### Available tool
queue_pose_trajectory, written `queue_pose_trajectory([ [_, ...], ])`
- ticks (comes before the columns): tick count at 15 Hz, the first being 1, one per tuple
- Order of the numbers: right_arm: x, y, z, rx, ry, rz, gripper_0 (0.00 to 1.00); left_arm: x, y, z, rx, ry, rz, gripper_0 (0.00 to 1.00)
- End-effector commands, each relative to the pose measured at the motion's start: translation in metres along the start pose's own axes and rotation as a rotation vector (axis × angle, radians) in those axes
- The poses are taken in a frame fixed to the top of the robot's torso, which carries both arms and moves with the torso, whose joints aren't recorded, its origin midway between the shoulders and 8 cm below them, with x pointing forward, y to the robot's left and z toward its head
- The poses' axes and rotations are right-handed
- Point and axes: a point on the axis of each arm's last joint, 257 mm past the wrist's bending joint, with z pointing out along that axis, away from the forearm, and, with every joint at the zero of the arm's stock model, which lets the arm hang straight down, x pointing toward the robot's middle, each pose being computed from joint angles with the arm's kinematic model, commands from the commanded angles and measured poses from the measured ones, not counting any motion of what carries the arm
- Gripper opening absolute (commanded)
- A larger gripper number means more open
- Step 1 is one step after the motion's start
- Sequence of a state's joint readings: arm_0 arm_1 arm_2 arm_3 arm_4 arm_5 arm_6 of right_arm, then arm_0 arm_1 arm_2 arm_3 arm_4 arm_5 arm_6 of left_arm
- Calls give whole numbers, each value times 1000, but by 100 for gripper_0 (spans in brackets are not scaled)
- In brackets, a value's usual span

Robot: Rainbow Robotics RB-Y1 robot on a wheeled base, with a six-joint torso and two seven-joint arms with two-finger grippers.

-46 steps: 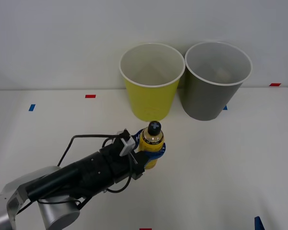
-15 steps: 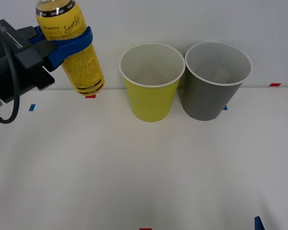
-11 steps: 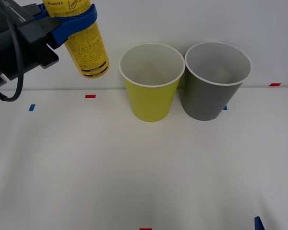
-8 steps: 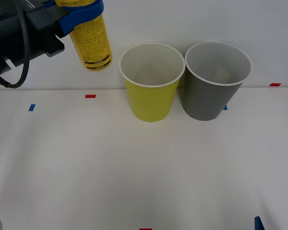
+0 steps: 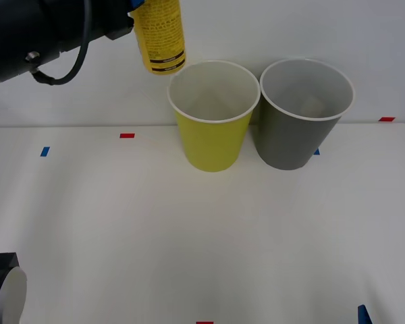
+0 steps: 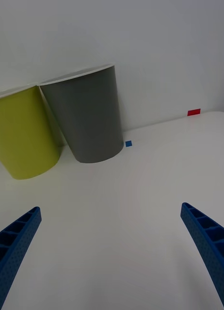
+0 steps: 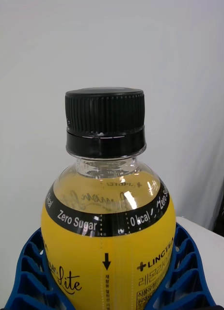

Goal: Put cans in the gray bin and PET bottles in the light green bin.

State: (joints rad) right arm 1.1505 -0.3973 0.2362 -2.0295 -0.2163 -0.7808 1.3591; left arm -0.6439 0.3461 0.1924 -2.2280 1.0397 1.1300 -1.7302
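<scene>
**Bottle carried high at upper left, short of the green bin's mouth**

Small PET bottle (image 7: 108, 232) with yellow label and black screw cap: clamped around its shoulder and body between the blue ribbed fingers (image 7: 29, 271) of the left gripper (image 7: 109, 286). Held aloft in the upper left of the front view, base (image 5: 163, 64) hanging just above and to the left of the white rim of the round tapered yellow-green plastic bin (image 5: 212, 145). Not yet over the opening; judged to need a little more travel toward frame centre before letting go.

Handling, as a judgement: apparently empty, so light for its size; stiff enough under a firm squeeze; smooth label likely slippery. Best taken at the wide body just below the shoulder, as now, rather than at the narrow neck.

Round tapered dark gray plastic bin (image 5: 298, 135) just right of the green one, sides close or touching.

Right gripper (image 6: 112, 252) low over the white table (image 5: 189, 256), fingers spread wide, grasping nothing, both bins ahead of it.
</scene>
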Motion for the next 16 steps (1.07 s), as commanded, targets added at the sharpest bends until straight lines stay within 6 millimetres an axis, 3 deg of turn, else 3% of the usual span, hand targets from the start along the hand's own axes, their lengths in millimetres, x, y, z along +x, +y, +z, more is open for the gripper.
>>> queue_pose_trajectory([
  [1,0,0,0,0,0,0,100,5,9,28,16,26,-31,0],
  [8,0,0,0,0,0,0,100,16,7,79,-2,-5,-6,0],
  [16,0,0,0,0,0,0,100,49,14,128,-24,-51,-21,0],
])
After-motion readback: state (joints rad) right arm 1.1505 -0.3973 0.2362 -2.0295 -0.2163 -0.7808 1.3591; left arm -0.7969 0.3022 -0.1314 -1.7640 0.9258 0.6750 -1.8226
